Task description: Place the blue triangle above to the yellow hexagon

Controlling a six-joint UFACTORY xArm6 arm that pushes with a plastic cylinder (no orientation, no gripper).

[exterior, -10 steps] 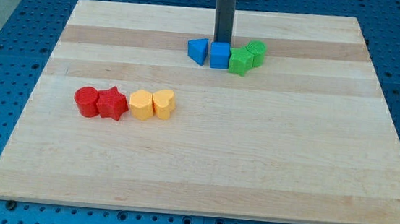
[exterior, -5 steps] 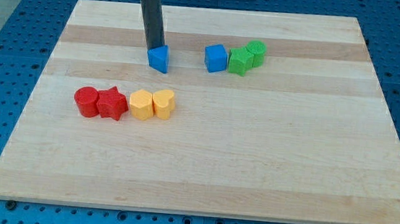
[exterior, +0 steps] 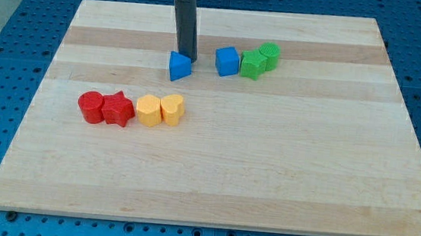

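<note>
The blue triangle (exterior: pixel 178 66) lies on the wooden board (exterior: pixel 213 172), up and to the right of the yellow hexagon (exterior: pixel 148 110). A yellow heart-shaped block (exterior: pixel 172 108) touches the hexagon's right side. My tip (exterior: pixel 187 58) stands at the triangle's upper right edge, touching or almost touching it. The rod rises straight up out of the view's top.
A blue cube (exterior: pixel 228 61) sits right of the triangle, with two green blocks (exterior: pixel 260 60) touching each other just beyond it. A red round block (exterior: pixel 90 107) and a red star (exterior: pixel 118 109) sit left of the yellow hexagon.
The blue triangle was pushed left away from the blue cube, then shifted slightly right and down. My tip went from behind the cube to the triangle's left, then to its upper right.
</note>
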